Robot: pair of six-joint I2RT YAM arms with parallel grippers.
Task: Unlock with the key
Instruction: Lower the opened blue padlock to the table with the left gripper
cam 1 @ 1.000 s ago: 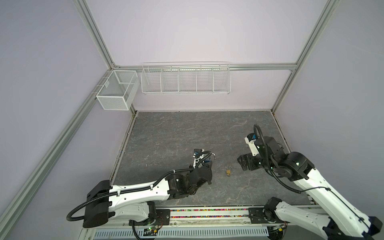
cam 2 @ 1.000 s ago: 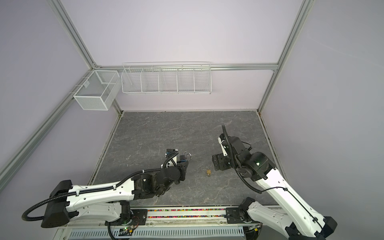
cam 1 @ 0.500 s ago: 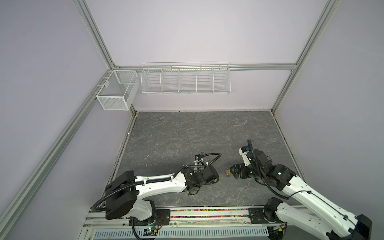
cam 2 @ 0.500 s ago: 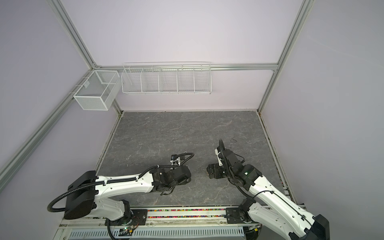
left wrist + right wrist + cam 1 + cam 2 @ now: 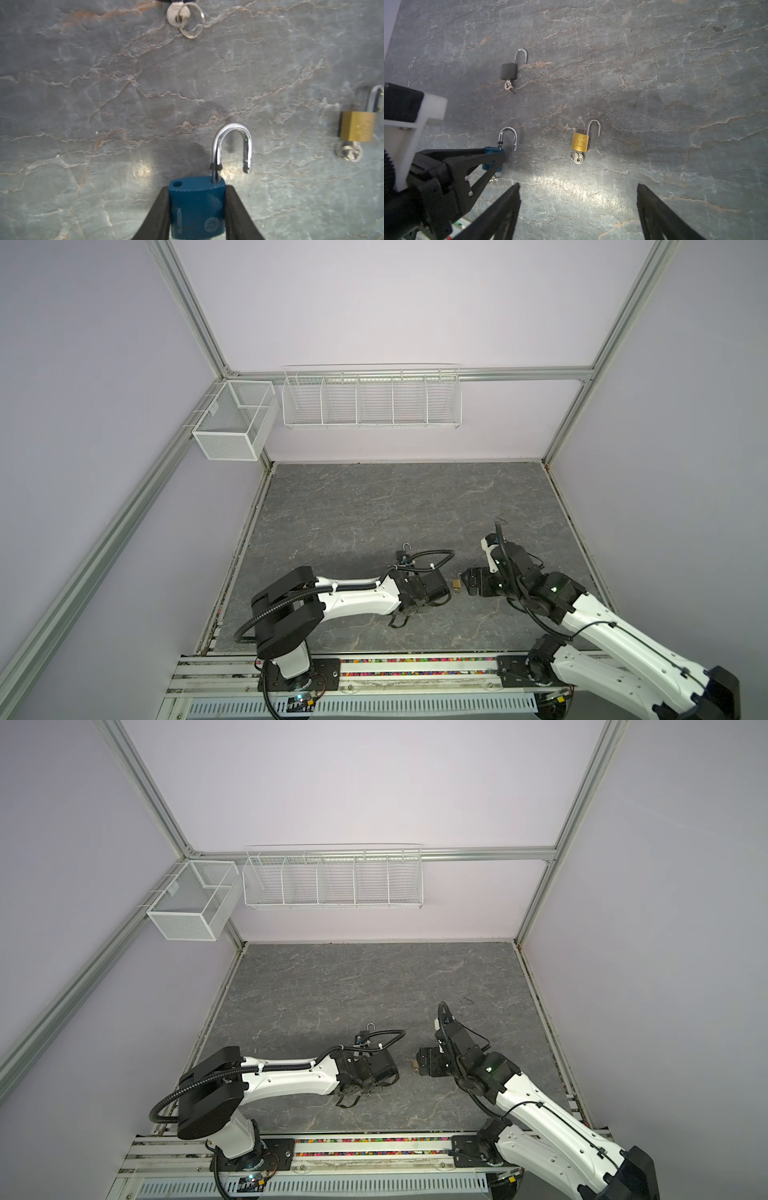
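While clamping blue padlock (image 5: 197, 212) in left gripper (image 5: 196, 190), lower flat, clear of brass padlock (image 5: 457, 584) at two o'clock; keep empty right gripper (image 5: 578, 186) spread wide.

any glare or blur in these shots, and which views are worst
Left wrist view: a soft glare patch on the table beside the blue padlock; the brass padlock is blurred. Right wrist view: broader glare on the table near the brass padlock, locks sharp. Both top views: even light, frame rails splayed by the wide lens.
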